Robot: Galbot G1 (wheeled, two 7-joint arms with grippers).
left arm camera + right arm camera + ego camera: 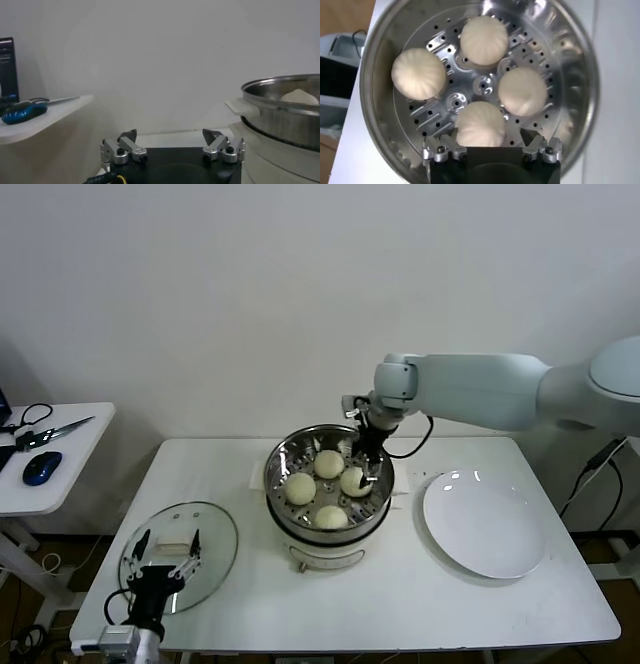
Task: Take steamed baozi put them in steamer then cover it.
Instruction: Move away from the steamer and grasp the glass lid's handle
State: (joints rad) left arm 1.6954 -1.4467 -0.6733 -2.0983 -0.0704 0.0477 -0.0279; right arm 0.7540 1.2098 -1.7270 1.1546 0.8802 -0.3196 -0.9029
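1. Four steamed baozi point(484, 39) are seen resting on the perforated floor of the steamer point(278, 474), which stands at the middle of the tabletop point(400, 604).
2. The plate point(485, 524) just right of the steamer is left bare, so the loading is judged complete; only the covering remains.
3. The glass lid point(215, 529) is found lying flat on the tabletop, left of the steamer and apart from it, not yet lifted.
4. The right gripper point(492, 145) is held over the steamer's right side, its jaws spread wide and nothing gripped; one bun point(480, 124) sits just between and below the fingertips, released.
5. The left gripper point(168, 546) is poised above the lid, jaws wide apart, nothing held.
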